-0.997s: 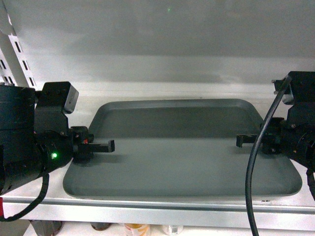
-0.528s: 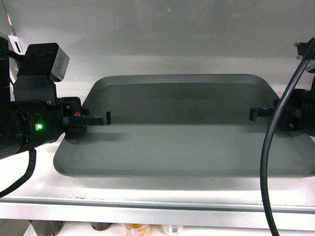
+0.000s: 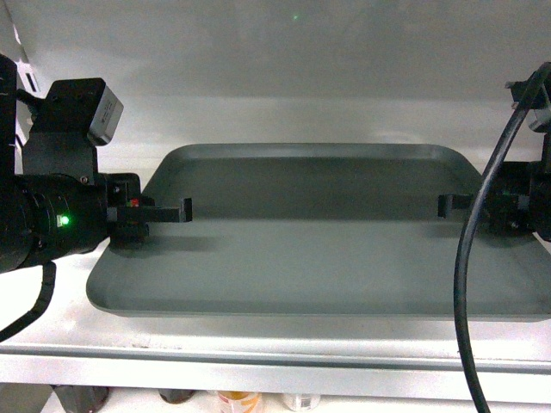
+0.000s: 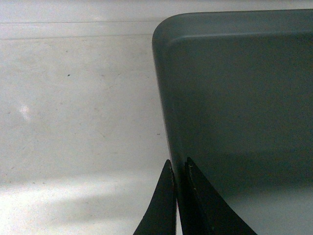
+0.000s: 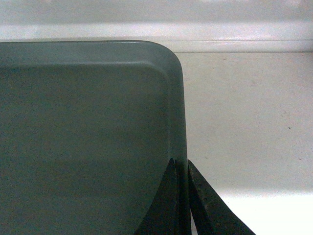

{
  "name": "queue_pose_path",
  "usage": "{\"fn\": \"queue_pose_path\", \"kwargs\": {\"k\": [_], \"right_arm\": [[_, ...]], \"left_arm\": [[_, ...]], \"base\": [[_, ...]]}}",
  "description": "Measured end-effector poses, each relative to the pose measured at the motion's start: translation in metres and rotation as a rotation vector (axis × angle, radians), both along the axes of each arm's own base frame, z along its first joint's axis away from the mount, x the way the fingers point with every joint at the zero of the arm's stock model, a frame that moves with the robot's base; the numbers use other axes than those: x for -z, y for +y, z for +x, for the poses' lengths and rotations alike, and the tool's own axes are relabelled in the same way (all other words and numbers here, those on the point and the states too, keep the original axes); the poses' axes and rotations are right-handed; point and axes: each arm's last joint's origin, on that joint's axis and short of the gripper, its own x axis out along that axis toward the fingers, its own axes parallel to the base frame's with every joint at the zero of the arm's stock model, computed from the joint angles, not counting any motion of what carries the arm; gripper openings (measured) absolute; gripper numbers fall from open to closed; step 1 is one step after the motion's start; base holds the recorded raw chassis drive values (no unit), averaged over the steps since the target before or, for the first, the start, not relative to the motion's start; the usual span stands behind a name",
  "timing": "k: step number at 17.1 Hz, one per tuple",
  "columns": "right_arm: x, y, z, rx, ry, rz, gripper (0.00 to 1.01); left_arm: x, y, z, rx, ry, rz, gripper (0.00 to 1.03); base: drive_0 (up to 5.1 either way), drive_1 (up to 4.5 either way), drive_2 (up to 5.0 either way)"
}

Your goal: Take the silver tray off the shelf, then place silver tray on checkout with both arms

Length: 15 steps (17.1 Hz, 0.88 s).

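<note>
Two hands are pinching the silver tray (image 3: pixel 318 232) at once, one on each short side. The left hand (image 3: pixel 176 209) is reaching in over the tray's left rim, and the left wrist view is showing its two thin black fingers (image 4: pixel 164 205) nearly closed, straddling that raised rim with one finger outside over the white shelf (image 4: pixel 73 107) and one inside over the grey floor of the tray. The right hand (image 3: pixel 449 206) is mirroring it on the far side; its fingers (image 5: pixel 203 205) are squeezing the right rim the same way, one inside, one outside. The tray is hanging lengthwise above the shelf, its long front edge running along close to the shelf's front lip (image 3: pixel 258 357) and its back edge lying short of the pale back panel (image 3: pixel 284 77). The tray is hanging clear of the board. Both grips are landing about midway along each short side, level with each other.
</note>
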Motion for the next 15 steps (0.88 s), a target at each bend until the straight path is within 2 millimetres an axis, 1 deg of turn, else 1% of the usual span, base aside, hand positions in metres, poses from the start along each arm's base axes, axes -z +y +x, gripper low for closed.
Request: {"fn": "queue_pose_path", "kwargs": {"k": [15], "right_arm": [[0.0004,0.0004,0.0007,0.002,0.022,0.000,0.03]], "left_arm": [[-0.0007,0.0013,0.0014,0.003,0.007,-0.003,0.03]], "base": [[0.0,0.00,0.0]]}}
